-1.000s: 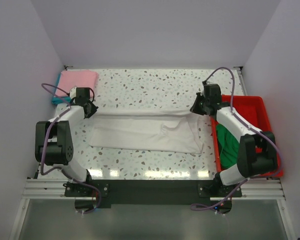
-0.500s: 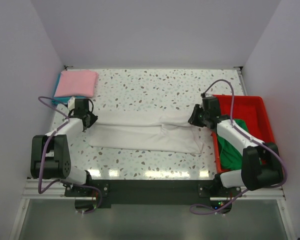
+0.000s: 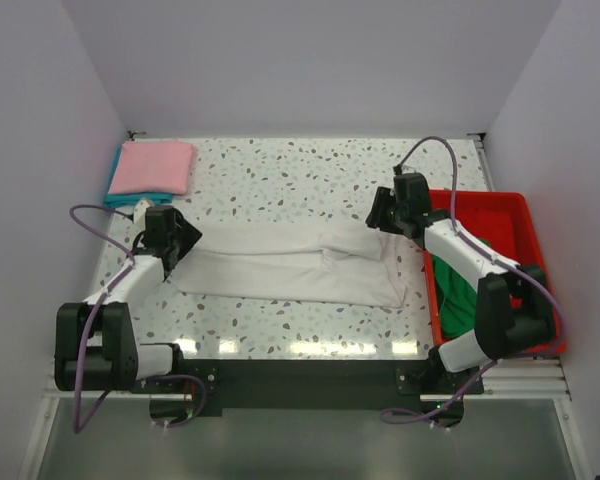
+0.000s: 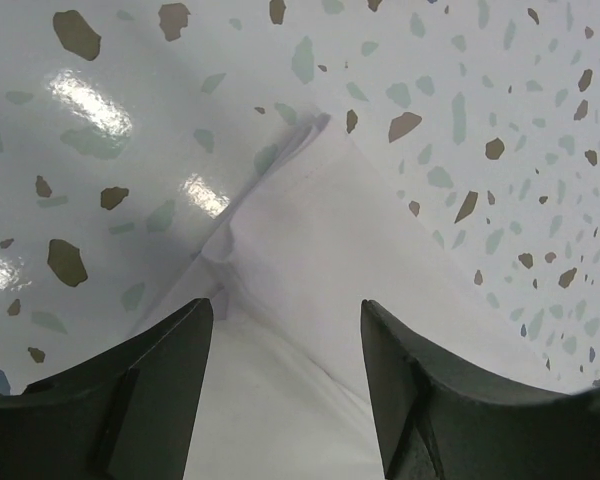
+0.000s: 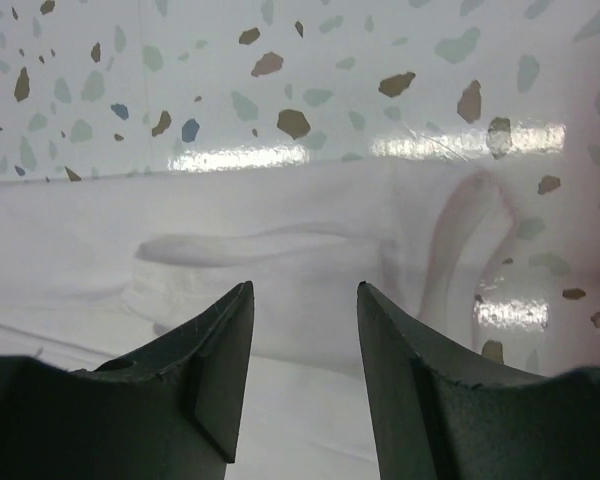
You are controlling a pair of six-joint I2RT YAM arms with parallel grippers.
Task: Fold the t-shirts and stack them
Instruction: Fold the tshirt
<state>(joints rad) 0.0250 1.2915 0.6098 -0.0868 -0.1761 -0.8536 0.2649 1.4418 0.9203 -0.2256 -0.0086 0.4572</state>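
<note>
The white t-shirt [image 3: 290,262] lies across the middle of the table, folded into a long flat band. My left gripper [image 3: 184,240] hangs open just over its left end, and the shirt's corner [image 4: 310,250] shows between the bare fingers [image 4: 170,380]. Over the right end my right gripper [image 3: 378,216] is open too, with white cloth [image 5: 280,255] below and nothing between its jaws. At the back left the pink t-shirt [image 3: 156,165] rests folded on the teal one [image 3: 130,198]. The green t-shirt [image 3: 458,292] lies bunched in the tray.
A red plastic tray [image 3: 502,201] stands along the table's right edge beside the right arm. The folded stack takes up the back left corner. Walls close in the table on the left, back and right.
Both grippers carried the white shirt's far edge toward the near side, laying a fold, then opened and let go. The right gripper has since drawn back toward the far side.
</note>
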